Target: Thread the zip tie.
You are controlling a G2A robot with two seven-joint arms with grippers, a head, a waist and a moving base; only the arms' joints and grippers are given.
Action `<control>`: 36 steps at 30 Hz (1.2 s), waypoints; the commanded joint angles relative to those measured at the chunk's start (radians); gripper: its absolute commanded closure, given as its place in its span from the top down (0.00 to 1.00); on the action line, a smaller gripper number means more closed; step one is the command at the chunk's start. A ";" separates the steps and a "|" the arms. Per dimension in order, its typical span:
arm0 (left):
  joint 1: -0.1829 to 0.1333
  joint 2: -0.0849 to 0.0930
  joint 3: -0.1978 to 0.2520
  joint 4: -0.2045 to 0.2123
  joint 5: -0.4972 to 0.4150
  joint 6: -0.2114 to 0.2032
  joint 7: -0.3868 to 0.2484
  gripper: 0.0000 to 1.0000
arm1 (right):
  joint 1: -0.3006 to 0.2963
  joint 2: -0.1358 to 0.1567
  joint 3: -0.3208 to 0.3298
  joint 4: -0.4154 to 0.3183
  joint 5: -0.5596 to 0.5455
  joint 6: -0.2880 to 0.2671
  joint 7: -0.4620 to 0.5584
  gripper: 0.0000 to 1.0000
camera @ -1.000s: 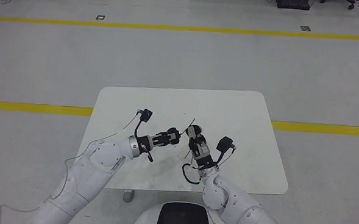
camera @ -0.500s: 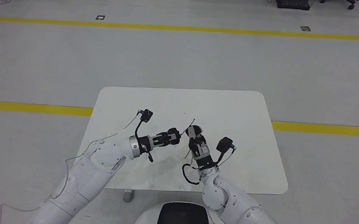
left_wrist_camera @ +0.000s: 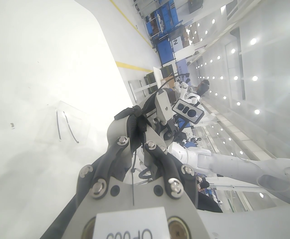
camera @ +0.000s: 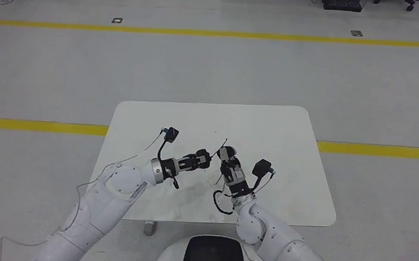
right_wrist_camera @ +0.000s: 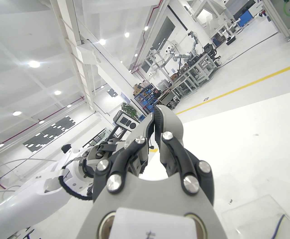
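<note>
Above the middle of the white table [camera: 280, 134] my two grippers meet tip to tip. My left gripper [camera: 204, 156] is shut, and a thin black zip tie [left_wrist_camera: 132, 178] runs back between its fingers in the left wrist view. My right gripper [camera: 223, 154] is shut too, its pads pressed together [right_wrist_camera: 155, 113], and a short end of the zip tie [camera: 222, 142] sticks out beyond it toward the far side of the table. The spot where the two ends meet is hidden between the fingertips.
A clear flat tray [left_wrist_camera: 79, 113] lies on the table below the grippers, with two spare black ties [left_wrist_camera: 59, 126] in it. Its corner [right_wrist_camera: 256, 215] also shows in the right wrist view. The table's right edge [camera: 328, 172] is a little way off.
</note>
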 commanded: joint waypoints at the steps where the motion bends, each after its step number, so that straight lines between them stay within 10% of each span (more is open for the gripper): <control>1: 0.000 0.000 0.000 0.000 0.000 0.000 0.002 0.00 | 0.000 -0.001 0.003 0.004 -0.006 0.000 -0.001 0.00; 36: -0.001 0.004 0.010 0.003 0.003 0.000 0.027 0.00 | -0.043 -0.017 0.080 0.019 -0.118 0.001 0.054 0.00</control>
